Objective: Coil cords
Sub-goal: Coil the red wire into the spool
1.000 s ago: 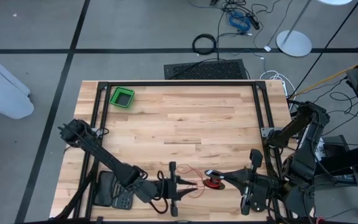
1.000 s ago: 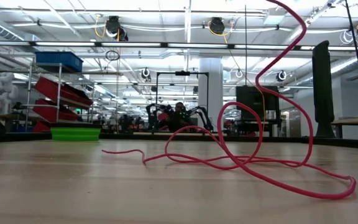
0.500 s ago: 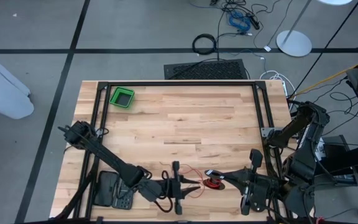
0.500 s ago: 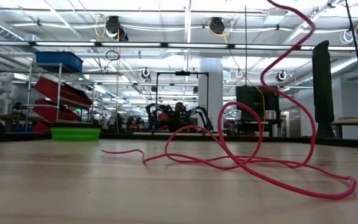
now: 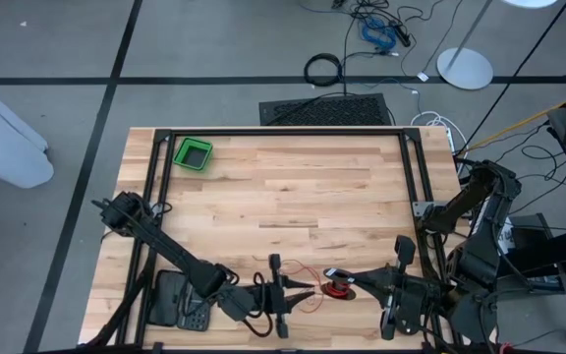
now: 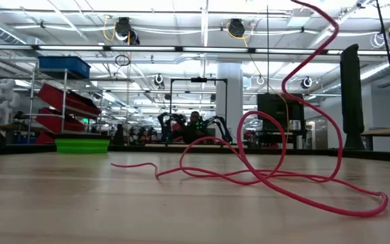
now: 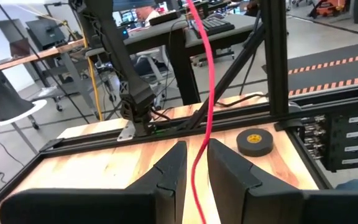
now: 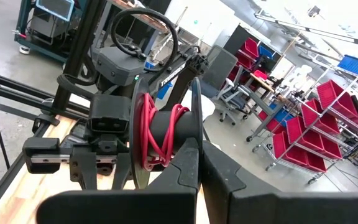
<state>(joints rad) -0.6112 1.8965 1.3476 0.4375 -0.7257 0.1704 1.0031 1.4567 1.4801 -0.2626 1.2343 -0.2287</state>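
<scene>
While both arms sit at the near edge of the counter (image 5: 293, 187), the left hand (image 5: 298, 291) is at near centre w/ fingers (image 7: 166, 177) narrow, not yet closed on the red cord (image 7: 205, 93) that runs up betw. them. Right hand (image 5: 354, 286) is just right of it, fingers (image 8: 188, 168) shut on the rim of a black spool (image 8: 163, 134) w/ several red turns wound on it; in the high view the spool (image 5: 337, 287) lies betw. the two hands. Low view: loose cord (image 6: 276, 173) sprawls in loops across the wood & climbs up out of view at upper right. Green bin (image 5: 193, 153) sits at far left corner, well apart from both hands. Flat black tape ring (image 7: 255, 140) lies on the counter near the frame, beyond the left hand.
</scene>
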